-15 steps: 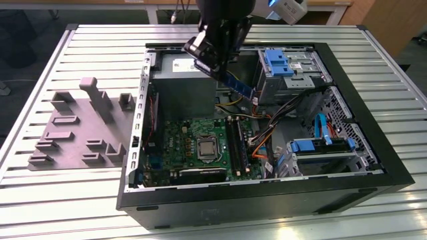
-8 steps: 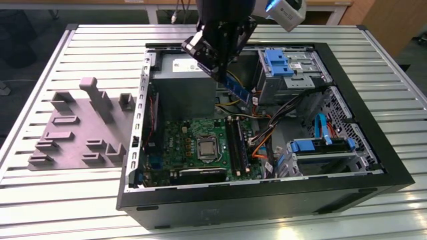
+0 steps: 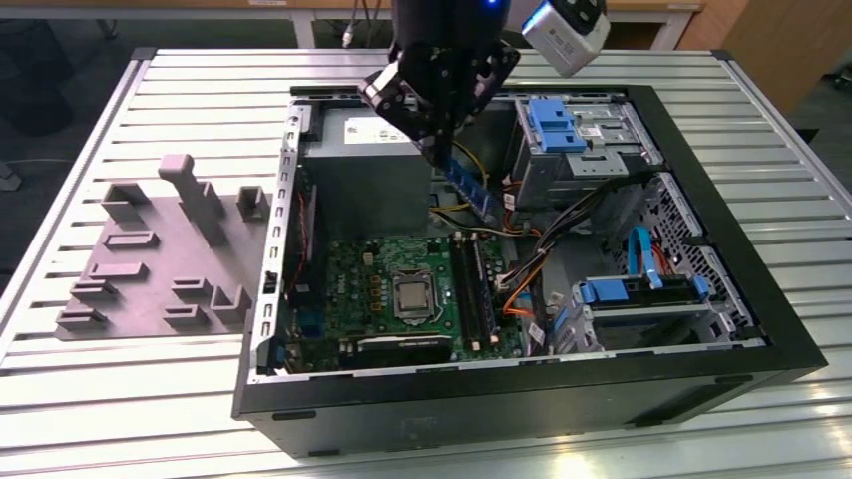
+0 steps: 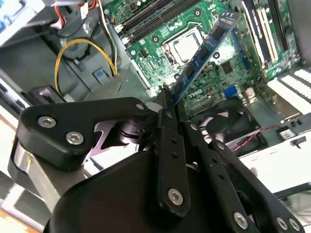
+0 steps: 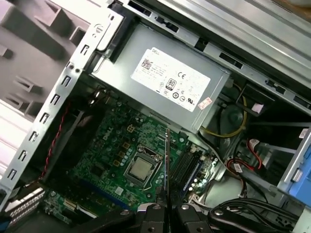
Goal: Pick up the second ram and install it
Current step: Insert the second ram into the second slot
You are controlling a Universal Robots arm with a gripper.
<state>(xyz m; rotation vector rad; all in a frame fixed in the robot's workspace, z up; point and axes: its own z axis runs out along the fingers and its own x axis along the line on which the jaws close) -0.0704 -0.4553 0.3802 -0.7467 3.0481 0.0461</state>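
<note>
From my station, the pick-up half of the job looks done. The gripper (image 3: 446, 150) has its jaws clenched on one end of the second ram (image 3: 474, 188), and the stick hangs in the air over the open computer case (image 3: 745, 329). It is well clear of the grey holder tray (image 3: 147, 259), which sits on the counter (image 3: 134, 419) at nine o'clock from the case in the exterior view.

In the second wrist view the second ram (image 4: 204, 51) juts out from the gripper (image 4: 167, 99) with its row of chips showing, tilted and above the green motherboard (image 4: 160, 19). In the first wrist view I see the stick (image 5: 166, 160) edge-on, rising out of the gripper (image 5: 166, 209) near the processor socket (image 5: 142, 167).

The install half is not done. The stick touches nothing on the board, and the memory slots (image 3: 469, 279), at three o'clock from the socket in the exterior view, lie below it. I cannot tell whether another stick already sits in one of them.
</note>
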